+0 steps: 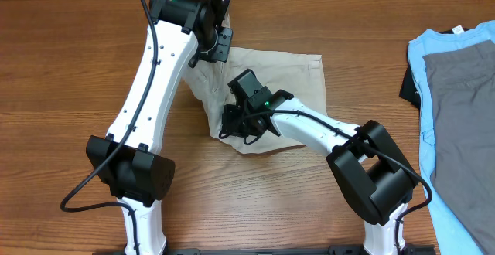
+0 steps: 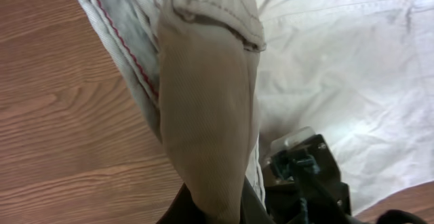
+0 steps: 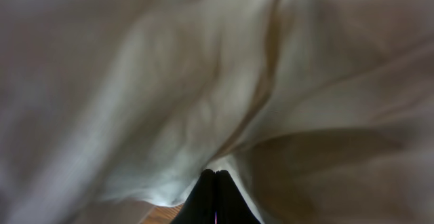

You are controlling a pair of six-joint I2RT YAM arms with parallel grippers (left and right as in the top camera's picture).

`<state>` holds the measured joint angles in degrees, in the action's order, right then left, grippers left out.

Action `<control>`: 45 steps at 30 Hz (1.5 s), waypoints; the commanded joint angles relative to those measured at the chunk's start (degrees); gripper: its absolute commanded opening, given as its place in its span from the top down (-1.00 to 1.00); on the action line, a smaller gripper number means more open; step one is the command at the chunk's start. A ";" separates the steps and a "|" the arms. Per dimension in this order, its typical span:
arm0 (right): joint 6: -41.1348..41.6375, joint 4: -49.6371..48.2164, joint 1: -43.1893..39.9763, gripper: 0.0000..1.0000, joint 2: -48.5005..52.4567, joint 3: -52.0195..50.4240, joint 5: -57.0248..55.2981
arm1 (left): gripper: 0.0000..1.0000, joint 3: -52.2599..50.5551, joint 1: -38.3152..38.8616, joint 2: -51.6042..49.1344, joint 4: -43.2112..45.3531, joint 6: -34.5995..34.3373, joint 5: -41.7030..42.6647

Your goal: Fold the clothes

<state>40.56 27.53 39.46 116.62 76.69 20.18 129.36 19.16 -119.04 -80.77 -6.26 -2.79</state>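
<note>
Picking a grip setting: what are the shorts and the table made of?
Shorts: beige woven cloth, probably cotton twill, matte; a fine weave and stitched seams show. Table: wood or wood-look laminate, smooth; brown grain lines run across it.

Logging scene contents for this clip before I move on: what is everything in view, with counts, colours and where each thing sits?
khaki shorts: 1, light beige, middle of the table, bunched and partly lifted on their left side
T-shirt: 1, light blue, right edge of the table, partly out of frame
grey garment: 1, grey, lying on the T-shirt
dark item: 1, black, at the T-shirt's left edge, too small to identify
table: 1, brown wood grain, under everything
left gripper: 1, black on a white arm, shut on the shorts at their far left
right gripper: 1, black on a white arm, shut and empty, against shorts fabric near their front left
</note>
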 commanded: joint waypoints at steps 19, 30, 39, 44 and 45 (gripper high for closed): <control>-5.66 31.01 -15.30 0.92 -12.98 -3.23 -20.70 | 0.90 1.22 0.42 1.66 2.21 -5.97 7.61; -3.45 20.98 -18.05 0.92 -12.98 -17.68 -22.67 | 0.91 0.07 2.29 0.13 3.08 -7.96 8.61; -2.38 19.19 -18.60 0.92 -12.98 -21.09 -21.97 | 0.86 0.07 5.95 -1.31 4.90 -8.15 9.90; -2.36 19.23 -18.60 0.92 -12.98 -21.09 -21.35 | 0.91 0.07 7.23 -4.13 5.31 -8.79 10.29; -2.34 19.23 -18.60 0.92 -12.98 -21.14 -21.35 | 0.91 0.07 7.52 -4.92 5.66 -9.60 10.80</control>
<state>37.52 46.30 21.74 101.84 58.39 -0.21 129.25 25.67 -121.30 -75.81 -13.65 5.17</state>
